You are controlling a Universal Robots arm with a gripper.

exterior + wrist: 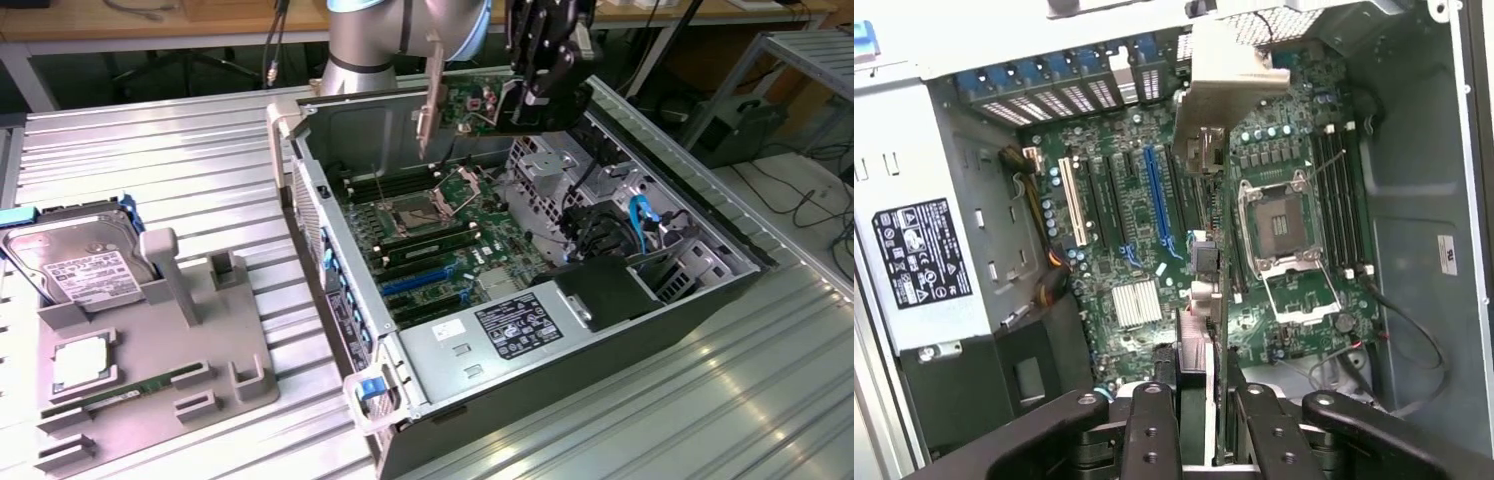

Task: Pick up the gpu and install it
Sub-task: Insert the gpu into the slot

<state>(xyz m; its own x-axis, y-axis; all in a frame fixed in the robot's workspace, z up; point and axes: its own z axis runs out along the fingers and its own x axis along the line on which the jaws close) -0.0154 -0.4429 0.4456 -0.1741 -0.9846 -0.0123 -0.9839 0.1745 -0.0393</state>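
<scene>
Here the gripper (514, 108) holds the gpu (470, 105) clamped edge-on above the open computer case (694, 290), over its motherboard (441, 225).

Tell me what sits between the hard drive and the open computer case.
In the exterior view, part of the grey holder and bare ribbed metal tabletop separate the hard drive from the computer case.

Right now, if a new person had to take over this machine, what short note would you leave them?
Gripper: shut on the gpu, held edge-on in the air above the open computer case.
Hard drive and memory stick sit in the grey holder at the exterior view's left.
Done: gpu picked up and brought over the motherboard.
Left: card is not yet seated in any slot.
</scene>
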